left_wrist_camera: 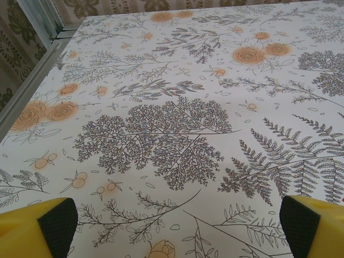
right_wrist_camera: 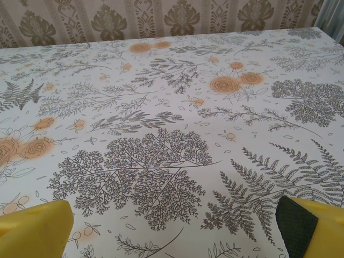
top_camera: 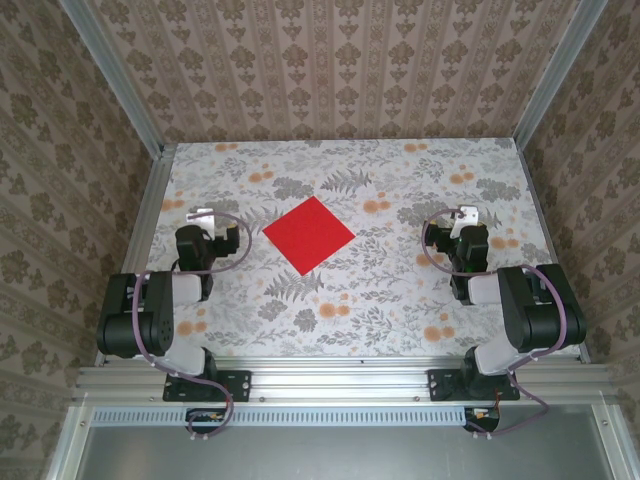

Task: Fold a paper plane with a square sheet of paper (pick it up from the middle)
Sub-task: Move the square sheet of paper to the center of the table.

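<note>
While both arms sit folded near the front rail, the thin bright red square sheet of paper (top_camera: 309, 234) lies flat and unfolded on the white table (top_camera: 400, 300) with its grey fern and orange flower print. One corner points toward the arms. It sits between the two grippers, clearly nearer the left one, and nothing touches it.

The left gripper (top_camera: 201, 216) has its jaws spread wide and holds nothing. In the left wrist view its yellow fingers (left_wrist_camera: 21, 231) with dark pads are cut off at the bottom corners, with patterned table between them. The right gripper (top_camera: 463, 215) is likewise spread and empty. In the right wrist view one finger shows as plain yellow, its pad hard to make out, and the other is cropped by the frame edge.

From above, both sets of fingertips are too small to tell apart, partly covered by the wrist housings and the looping purple cables (top_camera: 232, 240).
</note>
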You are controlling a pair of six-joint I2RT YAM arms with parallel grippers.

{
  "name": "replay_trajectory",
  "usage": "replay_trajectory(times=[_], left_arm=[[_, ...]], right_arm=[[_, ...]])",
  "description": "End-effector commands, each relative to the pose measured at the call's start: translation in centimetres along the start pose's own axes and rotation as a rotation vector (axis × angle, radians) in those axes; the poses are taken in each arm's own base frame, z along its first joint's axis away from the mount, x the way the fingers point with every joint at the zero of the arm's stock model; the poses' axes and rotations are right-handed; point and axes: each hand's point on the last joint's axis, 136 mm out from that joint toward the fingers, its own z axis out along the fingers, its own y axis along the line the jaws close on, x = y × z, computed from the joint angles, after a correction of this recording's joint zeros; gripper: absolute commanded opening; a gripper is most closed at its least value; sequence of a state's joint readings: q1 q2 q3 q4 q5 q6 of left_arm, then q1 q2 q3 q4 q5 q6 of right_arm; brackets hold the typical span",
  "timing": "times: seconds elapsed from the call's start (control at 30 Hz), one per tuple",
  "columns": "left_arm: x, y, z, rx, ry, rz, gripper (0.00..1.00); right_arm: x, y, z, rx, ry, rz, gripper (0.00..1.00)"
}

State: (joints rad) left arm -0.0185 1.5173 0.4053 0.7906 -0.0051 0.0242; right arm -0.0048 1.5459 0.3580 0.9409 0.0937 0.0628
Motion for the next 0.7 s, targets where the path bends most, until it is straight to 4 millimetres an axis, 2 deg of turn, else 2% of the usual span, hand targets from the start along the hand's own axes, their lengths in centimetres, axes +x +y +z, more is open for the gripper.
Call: replay_trajectory(times=[0.0, 0.1, 0.27, 0.33, 0.43, 0.53, 0.67], left_arm=[[-1.6, 0.3, 0.0, -0.012, -0.009, 0.022, 1.0], [-2.5, 1.0, -0.7, -0.038, 0.002, 0.004, 1.0], [-3.8, 2.1, -2.3, -0.099, 0.029, -0.051, 1.0], [-4.8, 2.4, -3.3, -0.111, 0.023, -0.108, 1.0], [-6.5, 2.4, -5.1, -0.103, 0.017, -0.195, 1.0], [-8.1, 1.8, -6.8, -0.064, 0.051, -0.259, 1.0], [-10.3, -0.2, -9.0, 0.059, 0.099, -0.249, 1.0]], right_arm=[[-1.7, 0.5, -0.6, -0.032, -0.06, 0.003, 1.0], [-3.0, 0.7, -1.7, -0.007, -0.057, -0.024, 1.0], [-7.3, 0.7, -3.8, 0.071, -0.09, 0.002, 1.0], [-8.8, 1.7, -4.4, 0.046, -0.058, 0.046, 1.0], [-9.6, 3.3, -4.8, 0.009, 0.076, 0.128, 1.0], [-10.2, 6.8, -4.9, -0.117, 0.187, 0.201, 1.0], [-11.3, 14.1, -5.1, -0.338, 0.251, 0.243, 1.0]])
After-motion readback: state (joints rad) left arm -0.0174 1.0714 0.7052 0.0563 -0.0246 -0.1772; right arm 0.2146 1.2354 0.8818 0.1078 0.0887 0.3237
